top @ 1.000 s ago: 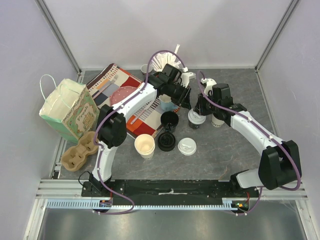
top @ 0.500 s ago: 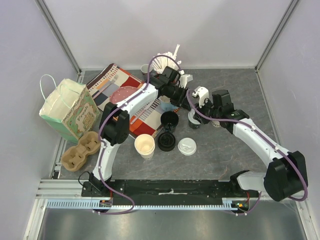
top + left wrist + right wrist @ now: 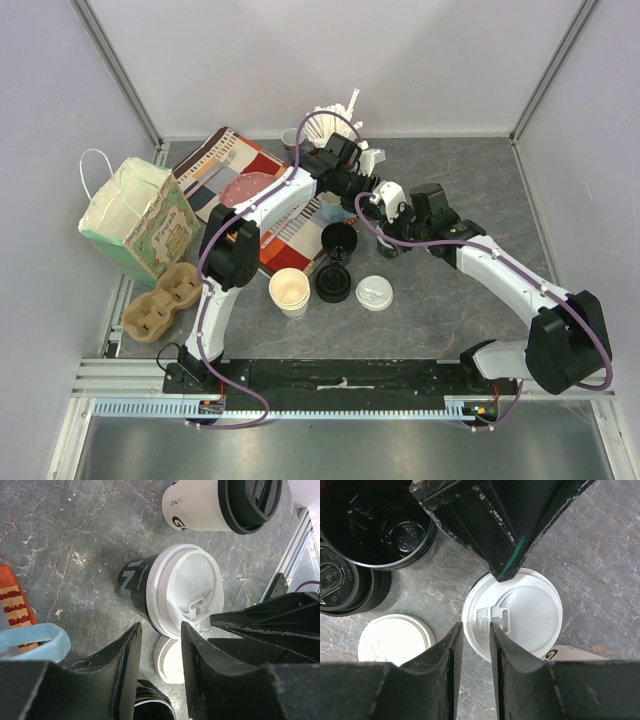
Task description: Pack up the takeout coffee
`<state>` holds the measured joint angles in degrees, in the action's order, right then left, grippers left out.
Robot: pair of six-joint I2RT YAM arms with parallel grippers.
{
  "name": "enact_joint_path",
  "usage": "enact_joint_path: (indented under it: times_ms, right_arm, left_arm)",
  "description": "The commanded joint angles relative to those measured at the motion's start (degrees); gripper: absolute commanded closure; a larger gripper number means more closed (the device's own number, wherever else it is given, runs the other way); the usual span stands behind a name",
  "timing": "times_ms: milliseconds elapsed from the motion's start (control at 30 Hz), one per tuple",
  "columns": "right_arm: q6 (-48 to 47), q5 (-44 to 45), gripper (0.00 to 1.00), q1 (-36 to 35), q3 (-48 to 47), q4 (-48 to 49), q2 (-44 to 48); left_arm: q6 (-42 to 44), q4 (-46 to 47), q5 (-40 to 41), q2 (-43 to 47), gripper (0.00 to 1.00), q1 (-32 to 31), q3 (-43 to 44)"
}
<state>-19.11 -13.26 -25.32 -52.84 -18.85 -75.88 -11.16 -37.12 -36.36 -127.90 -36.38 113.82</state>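
A dark paper cup with a white lid [image 3: 175, 587] stands on the grey table; it also shows in the right wrist view [image 3: 520, 612]. A white paper cup with a black lid [image 3: 225, 502] stands just beyond it. My left gripper [image 3: 160, 645] is open and empty, hovering above the near edge of the white lid. My right gripper [image 3: 476, 630] is open by a narrow gap, above the lid's sip tab, with nothing seen gripped. In the top view both grippers, left [image 3: 375, 198] and right [image 3: 392, 215], meet over this cup and mostly hide it.
A glossy black mug [image 3: 338, 240], a black lid [image 3: 333, 282], a loose white lid [image 3: 374, 292] and an empty cream paper cup [image 3: 290, 292] stand close by. A light-blue mug [image 3: 335, 208] sits on a patterned mat [image 3: 245, 185]. A paper bag [image 3: 135, 220] and a cardboard cup carrier [image 3: 160, 300] are at the left.
My right gripper has turned and shifted a little above the white-lidded cup. My left gripper has shifted slightly and now nearly meets the right one.
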Motion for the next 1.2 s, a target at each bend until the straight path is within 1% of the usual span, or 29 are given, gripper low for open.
enact_joint_path:
  times_ms: [0,133,367,600,700,967,1100,1167]
  right_arm:
    - [-1.01,1.92,0.65,0.01,-1.92,0.04,-1.02]
    - [-1.01,1.13,0.65,-0.08,-2.27,-0.22,-1.73]
    - [-1.72,-0.1,0.8,0.01,-2.71,-0.92,-1.64]
    - [-2.24,-0.81,0.87,0.01,-4.2,-1.98,-1.73]
    - [-2.59,-0.81,0.88,0.01,-4.73,-2.94,-2.43]
    - [-2.6,-0.89,0.88,0.01,-5.26,-3.47,-4.01]
    - [-2.33,-0.72,0.84,0.01,-5.78,-3.82,-4.72]
    - [-2.07,-0.46,0.8,0.01,-6.22,-4.35,-4.63]
  left_arm:
    - [-1.85,1.53,-1.87,-0.42,0.56,0.17,1.23]
    - [-1.76,1.53,-1.87,-0.34,0.56,0.17,1.4]
    - [-1.67,1.53,-1.96,-0.34,0.56,0.08,1.4]
    - [-1.94,1.53,-2.14,-0.51,0.56,0.08,1.32]
    - [-1.94,1.53,-2.4,-0.51,0.56,0.08,1.49]
    - [-1.85,1.53,-2.49,-0.69,0.56,0.08,1.49]
    - [-1.76,1.53,-2.75,-0.78,0.56,0.08,1.67]
    - [-1.59,1.53,-2.75,-0.43,0.55,0.08,1.93]
